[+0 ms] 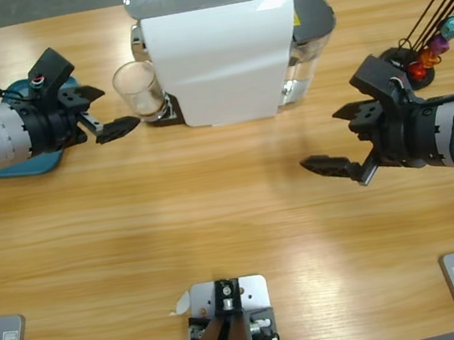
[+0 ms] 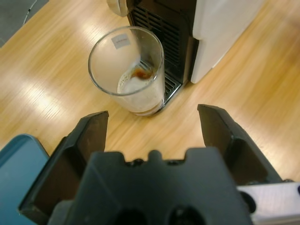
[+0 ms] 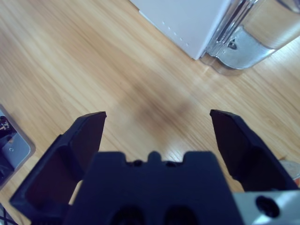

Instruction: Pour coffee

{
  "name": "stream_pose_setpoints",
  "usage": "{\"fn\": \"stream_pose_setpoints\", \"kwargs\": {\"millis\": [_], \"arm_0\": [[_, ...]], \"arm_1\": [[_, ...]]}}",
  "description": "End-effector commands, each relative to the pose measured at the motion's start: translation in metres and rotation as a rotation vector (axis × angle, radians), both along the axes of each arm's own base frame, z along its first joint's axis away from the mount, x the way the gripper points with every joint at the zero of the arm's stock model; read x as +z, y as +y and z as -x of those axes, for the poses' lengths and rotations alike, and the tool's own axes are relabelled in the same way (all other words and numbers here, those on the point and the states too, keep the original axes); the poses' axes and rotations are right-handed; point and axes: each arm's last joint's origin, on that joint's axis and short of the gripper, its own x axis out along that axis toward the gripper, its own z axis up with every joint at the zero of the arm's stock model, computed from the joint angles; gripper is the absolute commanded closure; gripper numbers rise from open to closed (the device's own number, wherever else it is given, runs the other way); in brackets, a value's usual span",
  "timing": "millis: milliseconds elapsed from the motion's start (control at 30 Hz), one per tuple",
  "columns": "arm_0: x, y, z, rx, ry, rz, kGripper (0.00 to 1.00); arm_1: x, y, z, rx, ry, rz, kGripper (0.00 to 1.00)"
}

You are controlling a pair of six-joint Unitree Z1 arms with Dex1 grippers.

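**Q.** Where does the coffee (image 2: 140, 73) lie, and what carries it?

**A.** It is a small dark-brown patch on pale foam at the bottom of a clear glass tumbler (image 1: 136, 88). The tumbler stands upright on the drip grille (image 2: 169, 84) of the white coffee machine (image 1: 218, 48), at the machine's left side in the high view.

**Q.** State of each tool?

**A.** The left tool (image 1: 100, 112) has its jaws spread wide and grips nothing. It sits just beside the tumbler, short of touching it, with the glass centred ahead of the gap in the left wrist view. The right tool (image 1: 339, 139) is likewise spread wide and empty, well apart from the tumbler over bare table (image 1: 216, 214).

**Q.** How should the tumbler handle?

**A.** Judged from its look: rigid, smooth-walled and probably slippery, breakable, and light, since it holds so little liquid. A small white label (image 2: 121, 42) marks the far wall.

**Q.** Where to take hold?

**A.** Across the mid-wall, jaws on opposite sides — clear of the rim, which must stay free for pouring. Close gently; too hard a squeeze risks the glass, too weak lets it slip. Lift it clear of the grille before tilting.
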Motion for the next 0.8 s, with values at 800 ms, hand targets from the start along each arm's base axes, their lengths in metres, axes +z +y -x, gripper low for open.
{"fn": "stream_pose_setpoints", "kwargs": {"millis": [800], "arm_0": [[-0.067,-0.010,-0.057,-0.084,-0.042,0.157,0.518]], "arm_1": [[-0.013,0.008,-0.005,-0.008,0.034,0.046,0.000]]}}
